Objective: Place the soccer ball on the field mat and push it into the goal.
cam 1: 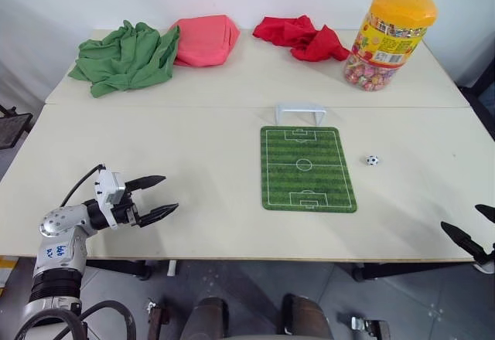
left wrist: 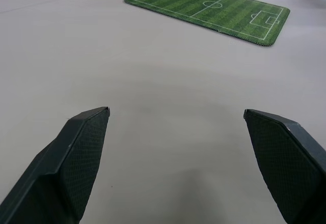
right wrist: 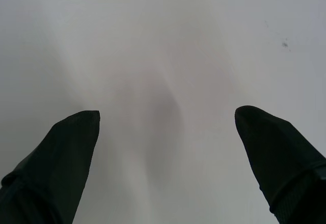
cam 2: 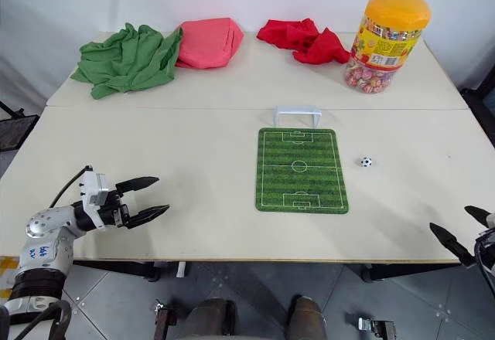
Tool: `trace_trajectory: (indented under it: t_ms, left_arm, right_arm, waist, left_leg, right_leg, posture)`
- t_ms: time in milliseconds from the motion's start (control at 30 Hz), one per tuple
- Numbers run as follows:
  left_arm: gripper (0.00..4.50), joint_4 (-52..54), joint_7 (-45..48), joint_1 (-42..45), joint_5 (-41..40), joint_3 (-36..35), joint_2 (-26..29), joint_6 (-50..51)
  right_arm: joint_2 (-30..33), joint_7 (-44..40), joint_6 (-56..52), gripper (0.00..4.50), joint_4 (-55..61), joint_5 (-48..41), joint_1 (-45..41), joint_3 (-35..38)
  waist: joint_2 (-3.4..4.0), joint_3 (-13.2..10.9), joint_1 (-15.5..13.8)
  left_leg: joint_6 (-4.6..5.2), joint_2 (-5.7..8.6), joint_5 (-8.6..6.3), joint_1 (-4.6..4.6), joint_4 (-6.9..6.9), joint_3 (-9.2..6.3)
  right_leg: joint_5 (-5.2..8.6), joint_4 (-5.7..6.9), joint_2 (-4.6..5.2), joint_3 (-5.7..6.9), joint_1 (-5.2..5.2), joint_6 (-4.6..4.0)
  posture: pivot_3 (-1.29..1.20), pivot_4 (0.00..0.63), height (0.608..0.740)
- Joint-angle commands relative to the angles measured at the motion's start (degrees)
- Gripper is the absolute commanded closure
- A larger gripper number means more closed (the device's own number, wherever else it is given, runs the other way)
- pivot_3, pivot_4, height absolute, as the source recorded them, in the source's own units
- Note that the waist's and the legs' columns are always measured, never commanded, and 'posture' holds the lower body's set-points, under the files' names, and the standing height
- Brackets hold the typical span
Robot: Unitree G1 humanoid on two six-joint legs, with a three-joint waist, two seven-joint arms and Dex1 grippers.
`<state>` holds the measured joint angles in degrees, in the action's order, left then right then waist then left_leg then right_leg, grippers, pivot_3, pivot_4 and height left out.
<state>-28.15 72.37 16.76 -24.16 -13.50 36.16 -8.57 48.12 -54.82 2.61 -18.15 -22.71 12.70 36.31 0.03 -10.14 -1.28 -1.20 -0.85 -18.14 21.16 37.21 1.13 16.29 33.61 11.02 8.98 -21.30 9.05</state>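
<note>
The soccer ball [cam 1: 373,160] lies on the bench [cam 1: 193,170] just right of the field mat [cam 1: 307,168]. The empty, open right end effector [cam 2: 462,237] should pinch it gently, because it rolls easily.

Back of the cream table [cam 1: 193,154] has a crumpled green cloth [cam 1: 126,56] on the far left, a pink folded cloth [cam 1: 205,40] touching it on the right, then a red cloth [cam 1: 303,37], and far right a candy jar [cam 1: 388,39] with an orange lid, standing upright.
</note>
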Motion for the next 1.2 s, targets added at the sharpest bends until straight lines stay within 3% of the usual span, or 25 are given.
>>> trace_trajectory:
  t_ms: [33, 333, 600, 800, 933, 1200]
  left_arm:
    - [0.0, -0.99, -0.08, 1.25, -0.42, -1.45, 0.92, -1.24]
    - [0.0, 0.96, -1.91, 2.46, -1.42, -1.53, 1.2, 2.78]
    - [0.0, 1.4, 6.46, 5.04, -4.53, -1.01, 0.67, 0.39]
    - [0.0, 1.59, 13.77, 7.87, -6.11, 1.16, -2.75, -2.38]
    - [0.0, 4.19, 18.52, 7.44, -7.14, 3.5, -4.4, -2.53]
    - [0.0, 8.92, 14.35, 5.18, -11.32, 1.08, -6.63, -1.96]
  right_arm:
    - [-0.12, -0.22, 0.17, 0.03, 1.42, -0.92, 0.08, 0.74]
    - [1.26, -1.67, -3.34, 0.03, 3.79, -2.48, 0.75, 1.62]
    - [6.72, -1.76, -15.56, 0.03, 12.36, -4.55, -3.85, -0.09]
    - [9.1, -1.93, -22.41, 0.03, 10.64, -3.04, -20.66, -12.05]
    - [7.15, -2.96, -20.67, 0.03, 2.16, 3.15, -33.84, -22.53]
    - [1.35, -3.89, -12.25, 0.03, -19.21, 12.96, -50.82, -33.57]
  waist:
    - [0.0, 0.0, -0.03]
    - [0.0, 0.0, 0.03]
    - [0.0, 0.0, 0.03]
    - [-0.03, -0.02, 0.63]
    - [-0.04, -0.02, 0.91]
    - [-0.06, -0.04, 1.48]
  left_leg:
    - [0.0, 0.0, 0.0, 0.0, 0.0, 0.0]
    - [0.0, 0.0, 0.0, -0.02, 0.02, 0.0]
    - [0.0, -0.01, 0.0, 0.0, 0.12, 0.0]
    - [0.0, -0.03, 0.0, 0.01, 0.3, 0.06]
    - [0.0, -0.03, 0.0, 0.07, 0.37, 0.05]
    - [0.01, -0.02, -0.01, 0.18, 0.46, 0.02]
  right_leg:
    - [0.0, 0.0, 0.0, 0.0, 0.0, 0.0]
    - [0.0, 0.05, 0.0, -0.01, 0.0, 0.0]
    - [0.0, 0.12, 0.0, -0.03, -0.02, 0.0]
    - [-0.02, 0.22, 0.0, -0.06, -0.02, -0.02]
    - [-0.02, 0.26, 0.0, -0.06, -0.05, -0.03]
    - [-0.04, 0.27, 0.0, -0.04, -0.09, 0.0]
  posture:
    - [0.0, 0.15, 0.74]
    - [0.0, 0.15, 0.74]
    - [0.0, 0.15, 0.74]
    - [0.0, 0.15, 0.74]
    - [0.0, 0.15, 0.74]
    - [0.0, 0.15, 0.74]
